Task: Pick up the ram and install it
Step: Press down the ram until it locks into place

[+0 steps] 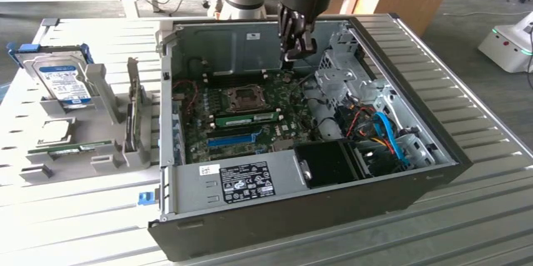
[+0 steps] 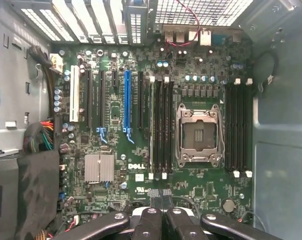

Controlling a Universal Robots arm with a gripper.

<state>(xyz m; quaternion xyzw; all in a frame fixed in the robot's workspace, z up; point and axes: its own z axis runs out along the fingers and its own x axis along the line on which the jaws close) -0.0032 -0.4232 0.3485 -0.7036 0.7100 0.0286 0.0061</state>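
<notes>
- step in hand: the pick looks not yet begun, imo. the gripper is empty and the ram is not in it.
- nearest: pc case (image 1: pixel 333 216) lies open on the counter (image 1: pixel 466 216). at its near end it holds a grey box (image 1: pixel 241 182) w/ a label and a black shroud (image 1: pixel 329 163), w/ blue + orange cables (image 1: pixel 387 135) toward the exterior view's right.
- grey rack (image 1: pixel 108 165) sits just beside the case, on the exterior view's left. the ram (image 1: pixel 79 148) lies low in a compartment at the rack's near end. a card (image 1: pixel 133 107) stands upright nearer the case. an hdd (image 1: pixel 65 82) w/ blue label stands propped at the far end.
- mid-case: mobo (image 2: pixel 116 200) carries a blue slot (image 1: pixel 229 138). a 2nd green stick (image 1: pixel 249 117) is seated btw that slot and the empty cpu socket (image 1: pixel 246 97). can't tell if that one belongs to the task.
- far: gripper (image 1: pixel 291 57) hangs above the mobo's far part, jaws pressed together, holding nothing, well apart from the rack.
- a pick would need the jaws opened first, then lined up across the thin stick. it sits low in the rack, so there's little room around it.
</notes>
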